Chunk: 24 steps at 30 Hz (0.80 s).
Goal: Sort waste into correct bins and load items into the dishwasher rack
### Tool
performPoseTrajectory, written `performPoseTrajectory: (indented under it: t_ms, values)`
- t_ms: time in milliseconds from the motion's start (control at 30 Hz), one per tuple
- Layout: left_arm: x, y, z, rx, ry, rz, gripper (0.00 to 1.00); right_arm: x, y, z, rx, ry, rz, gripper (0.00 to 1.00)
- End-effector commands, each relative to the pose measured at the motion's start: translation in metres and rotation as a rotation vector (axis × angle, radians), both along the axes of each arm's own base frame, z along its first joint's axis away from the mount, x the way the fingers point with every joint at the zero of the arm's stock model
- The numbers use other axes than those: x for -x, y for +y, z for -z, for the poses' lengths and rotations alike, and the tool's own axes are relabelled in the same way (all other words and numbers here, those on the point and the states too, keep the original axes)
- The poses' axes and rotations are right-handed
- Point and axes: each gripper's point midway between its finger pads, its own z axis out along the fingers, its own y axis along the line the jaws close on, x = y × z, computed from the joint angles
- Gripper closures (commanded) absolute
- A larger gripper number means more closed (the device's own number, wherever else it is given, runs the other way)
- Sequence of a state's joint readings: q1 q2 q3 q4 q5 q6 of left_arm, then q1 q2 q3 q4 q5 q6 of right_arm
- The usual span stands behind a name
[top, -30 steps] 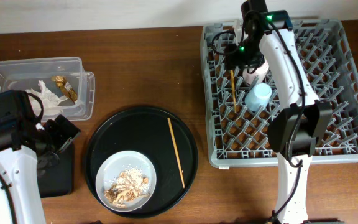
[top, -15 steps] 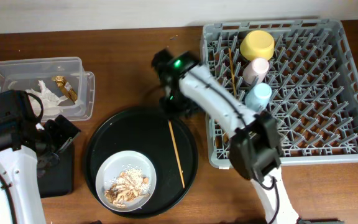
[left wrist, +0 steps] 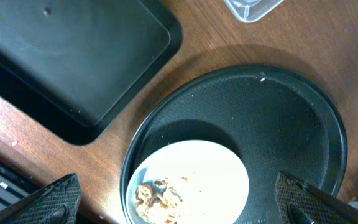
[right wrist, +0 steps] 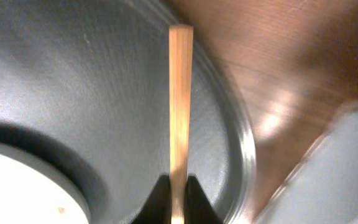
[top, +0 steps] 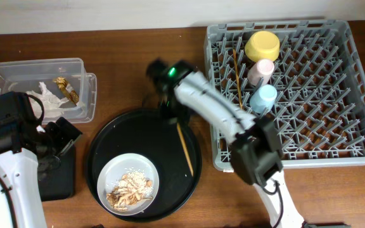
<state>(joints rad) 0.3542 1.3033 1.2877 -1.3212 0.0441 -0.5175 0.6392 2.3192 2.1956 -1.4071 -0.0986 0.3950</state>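
Note:
My right gripper point(right wrist: 178, 199) is shut on one end of a thin wooden chopstick point(right wrist: 180, 106), low over the round black tray. From overhead this chopstick point(top: 185, 149) slants across the tray's right side, with the right gripper point(top: 175, 119) at its upper end. My left gripper point(left wrist: 176, 202) hangs open to the left of the pale plate point(left wrist: 210, 168) of food scraps point(left wrist: 160, 196). The grey dishwasher rack point(top: 334, 149) holds a yellow bowl point(top: 262, 45), a pink cup point(top: 261, 71), a blue cup point(top: 263, 98) and another chopstick point(top: 237, 79).
The clear box point(top: 18, 73) at the far left contains white napkins point(top: 46, 98) and a gold wrapper point(top: 64, 90). A flat black tray point(top: 59, 180) lies below it, beside the round black tray point(top: 106, 152). The left arm stands over the flat tray.
My right arm swung from the rack to the round tray and closed on the chopstick there, which now lies at a steeper slant. The left arm stayed still.

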Motion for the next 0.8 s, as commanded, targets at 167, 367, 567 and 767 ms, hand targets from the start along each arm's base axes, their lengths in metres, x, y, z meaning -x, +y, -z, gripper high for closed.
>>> performPoseTrajectory:
  t_ms: [167, 367, 567, 767]
  values:
    - [-0.002, 0.002, -0.004, -0.008, -0.013, -0.01, 0.01, -0.117, -0.174, -0.069, -0.126, -0.214, 0.048, 0.96]
    - [-0.002, 0.002, -0.004, -0.008, -0.013, -0.01, 0.01, -0.135, -0.188, -0.028, -0.045, -0.241, 0.144, 0.61]
    - [-0.002, 0.002, -0.004, -0.008, -0.013, -0.01, 0.01, -0.056, -0.074, -0.092, -0.329, -0.099, -0.206, 0.37]
    - [-0.002, 0.002, -0.004, -0.008, -0.013, -0.01, 0.01, -0.006, 0.034, 0.028, -0.031, -0.167, -0.33, 0.67]
